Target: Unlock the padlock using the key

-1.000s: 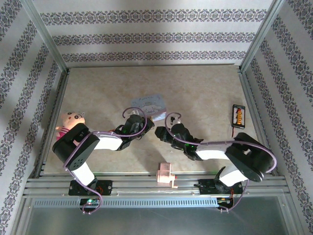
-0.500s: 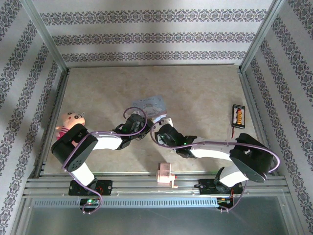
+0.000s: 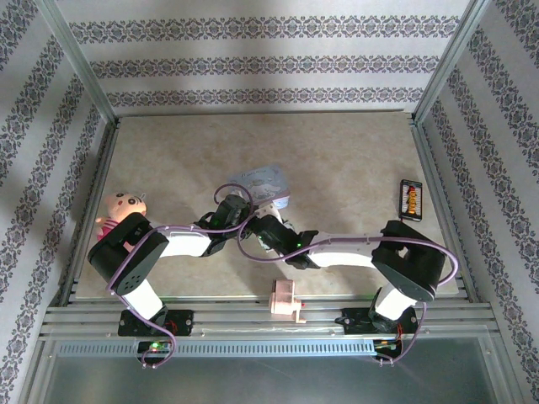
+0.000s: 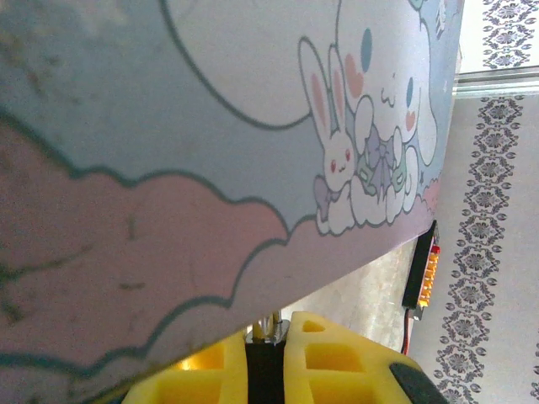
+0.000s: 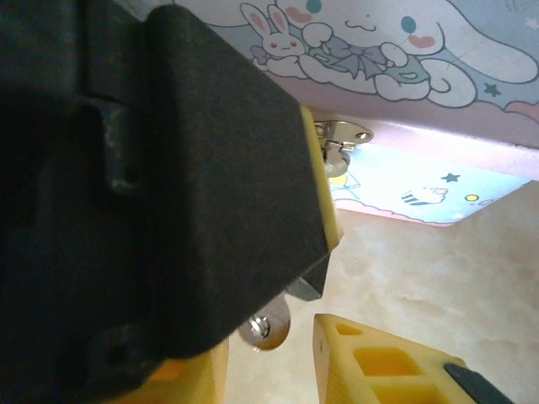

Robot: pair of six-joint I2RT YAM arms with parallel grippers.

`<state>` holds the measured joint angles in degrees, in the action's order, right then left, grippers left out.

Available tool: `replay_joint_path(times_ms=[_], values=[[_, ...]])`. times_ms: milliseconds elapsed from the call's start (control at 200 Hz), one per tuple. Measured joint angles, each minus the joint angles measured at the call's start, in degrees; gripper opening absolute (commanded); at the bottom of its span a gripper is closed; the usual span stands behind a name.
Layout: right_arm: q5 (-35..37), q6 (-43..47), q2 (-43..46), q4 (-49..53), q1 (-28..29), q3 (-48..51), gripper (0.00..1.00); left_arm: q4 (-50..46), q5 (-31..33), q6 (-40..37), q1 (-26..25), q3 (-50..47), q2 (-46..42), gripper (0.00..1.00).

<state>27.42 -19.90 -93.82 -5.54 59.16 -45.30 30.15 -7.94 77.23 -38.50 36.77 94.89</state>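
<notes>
The pale blue tin [image 3: 265, 178] lies mid-table, its cartoon lid [image 4: 253, 109] close above the left fingers. My left gripper [image 4: 268, 337] is shut on the padlock [image 4: 265, 374]. Its dark body sits between the yellow fingers and its silver shackle [image 4: 274, 324] reaches up to the tin's edge. In the top view the left gripper [image 3: 234, 209] and right gripper [image 3: 259, 225] meet just below the tin. My right gripper [image 5: 274, 345] is open beneath the left gripper's black housing [image 5: 168, 194]. A small round silver piece, apparently the key [image 5: 265, 326], hangs under the padlock's dark corner [image 5: 307, 288] between the right fingers, with a gap beside it.
The tin's silver hasp [image 5: 341, 135] shows at its front edge. A pink plastic block [image 3: 285, 299] sits by the near rail, a doll [image 3: 122, 210] at the left edge, and a black device with orange marks [image 3: 410, 199] at the right edge. Bare tabletop lies beyond the tin.
The right arm has stretched leftward, bringing its gripper under the left gripper at the padlock. The left arm and the tin have stayed put.
</notes>
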Motion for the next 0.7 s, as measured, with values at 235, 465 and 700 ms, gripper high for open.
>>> replay_joint_path(times_ms=[235,465,700], values=[[4.0,2.1,-2.6,-0.2,0.6,-1.7,0.15,-0.2,-0.2,0.0,0.4,0.0,0.0,0.01],[4.9,1.3,-4.3,-2.4,0.6,-2.7,0.0,0.0,0.1,0.2,1.5,0.2,0.2,0.02],[-2.1,-3.4,-2.4,-6.3,-1.9,0.9,0.0,0.4,-0.1,0.9,1.4,0.2,0.9,0.07]])
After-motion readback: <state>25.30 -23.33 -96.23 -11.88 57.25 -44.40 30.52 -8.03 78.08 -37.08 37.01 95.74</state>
